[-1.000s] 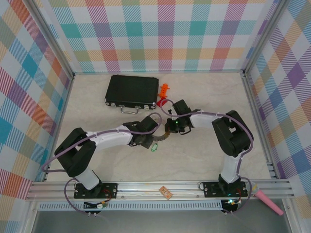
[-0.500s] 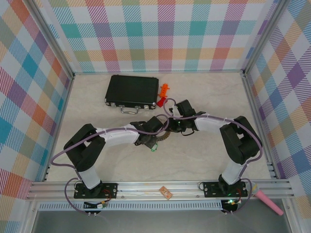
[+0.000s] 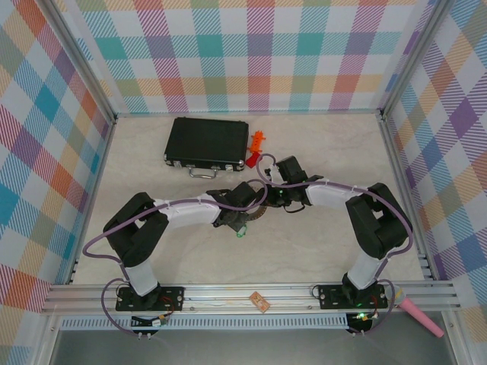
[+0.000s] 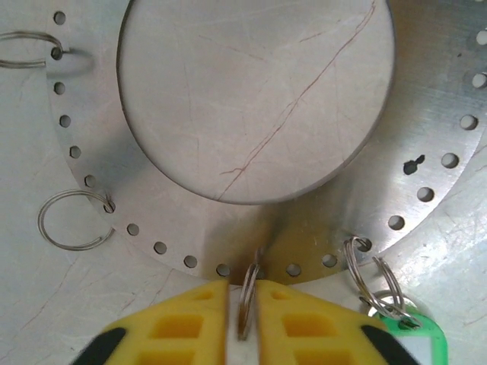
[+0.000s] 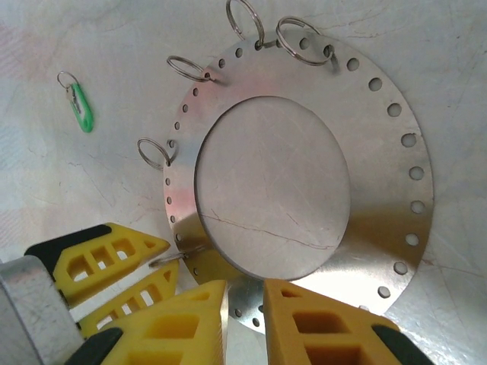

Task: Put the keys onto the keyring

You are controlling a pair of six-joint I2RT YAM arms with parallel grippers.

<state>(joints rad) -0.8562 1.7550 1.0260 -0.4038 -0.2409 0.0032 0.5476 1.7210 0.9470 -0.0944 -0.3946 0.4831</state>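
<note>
The keyring (image 4: 426, 122) is a flat grey metal ring with a row of holes, lying on the table (image 3: 255, 217). My left gripper (image 4: 243, 287) is closing on a small split ring (image 4: 247, 293) that hangs in a hole at the keyring's near rim. One key's green tag (image 4: 415, 334) hangs from linked split rings three holes to the right. Another green-tagged key (image 5: 80, 106) lies loose on the table beside the keyring (image 5: 380, 152). My right gripper (image 5: 245, 293) stands narrowly open over the rim, and the left gripper's fingers (image 5: 99, 262) show beside it. A green tag (image 3: 240, 233) lies just in front of the left gripper (image 3: 242, 219).
A black case (image 3: 207, 143) lies at the back, with orange (image 3: 259, 141) and red (image 3: 252, 160) plastic pieces at its right end. Several bare split rings (image 5: 243, 23) hang from the keyring's holes. Checkered walls enclose the table (image 3: 152, 175) on three sides.
My left gripper's jaws are closing on the small split ring. The right jaws have parted slightly. The left gripper is a little farther to the right than a second ago.
</note>
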